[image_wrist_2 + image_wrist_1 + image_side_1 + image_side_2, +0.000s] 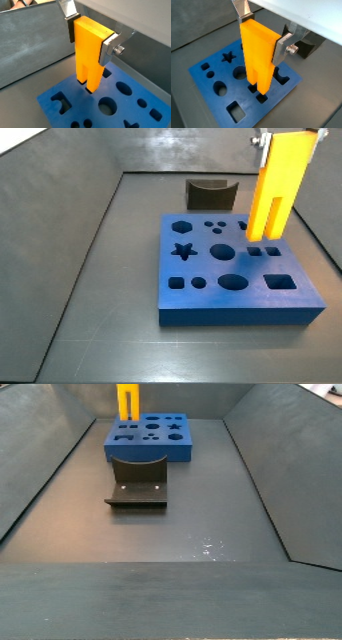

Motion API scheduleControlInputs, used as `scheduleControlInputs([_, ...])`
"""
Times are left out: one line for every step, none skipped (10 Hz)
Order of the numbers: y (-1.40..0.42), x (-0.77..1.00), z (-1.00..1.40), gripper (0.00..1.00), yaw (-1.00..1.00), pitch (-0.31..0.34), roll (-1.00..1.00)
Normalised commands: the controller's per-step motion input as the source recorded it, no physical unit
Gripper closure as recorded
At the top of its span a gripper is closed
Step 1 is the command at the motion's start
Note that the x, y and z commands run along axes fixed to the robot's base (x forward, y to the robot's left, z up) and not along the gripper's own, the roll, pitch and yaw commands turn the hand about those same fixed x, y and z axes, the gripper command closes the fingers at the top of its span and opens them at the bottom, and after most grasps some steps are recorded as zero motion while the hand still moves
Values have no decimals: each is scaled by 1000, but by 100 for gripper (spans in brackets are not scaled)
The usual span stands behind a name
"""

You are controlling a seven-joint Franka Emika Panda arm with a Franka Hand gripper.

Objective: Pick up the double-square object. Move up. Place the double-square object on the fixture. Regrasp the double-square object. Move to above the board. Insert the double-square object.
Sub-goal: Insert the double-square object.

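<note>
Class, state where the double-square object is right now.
The double-square object hangs upright in the pincer, its lower end just above the board in both side views; the fixture stands empty behind.

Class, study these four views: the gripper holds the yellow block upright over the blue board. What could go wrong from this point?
1. The gripper holds only the top of the double-square object, so the long free end might tilt or slip if it catches the board.
2. Its lower end hangs right by the small square cutouts. A small offset could land it on the rim and jam.
3. In a side view the block hides the cutout, so alignment is hard to judge.
</note>
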Motion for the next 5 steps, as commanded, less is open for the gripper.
scheduleControlInputs([0,760,-506,100,-129,186,313])
scheduleControlInputs([-180,677,-574,100,-154,177,296])
scheduleControlInputs([-314,640,-351,100,-160,154,191])
scheduleControlInputs([-394,549,-117,100,-151,219,104])
scheduleControlInputs([0,69,0,100,0,19,0])
